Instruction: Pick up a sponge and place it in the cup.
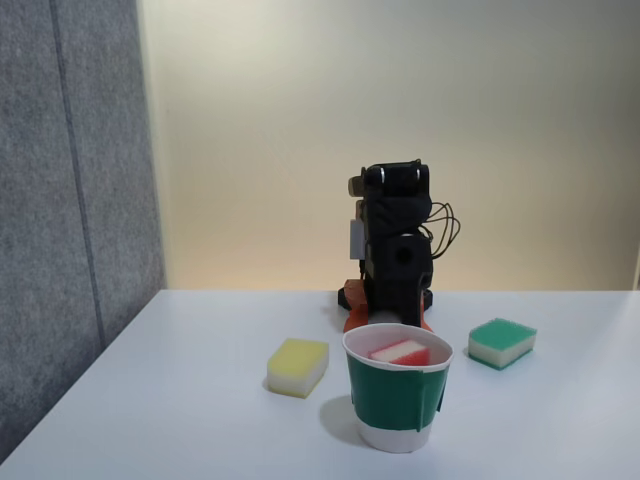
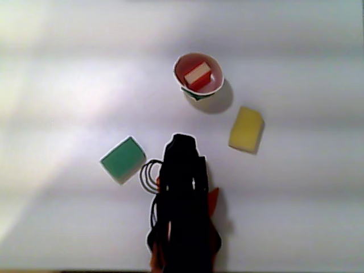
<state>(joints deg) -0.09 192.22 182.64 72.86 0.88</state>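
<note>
On the white table (image 1: 180,400), the sponge (image 1: 399,352) sits half-hidden inside the cup (image 1: 397,400); the folded arm's jaws' state cannot be told.

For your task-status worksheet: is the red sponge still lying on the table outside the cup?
No, the red sponge sits inside the cup, seen from above.

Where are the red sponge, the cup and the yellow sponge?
red sponge (image 1: 400,352): fixed view, its end showing inside the cup.
cup (image 1: 390,402): fixed view, green band.
yellow sponge (image 2: 246,129): other view, top face.
</note>
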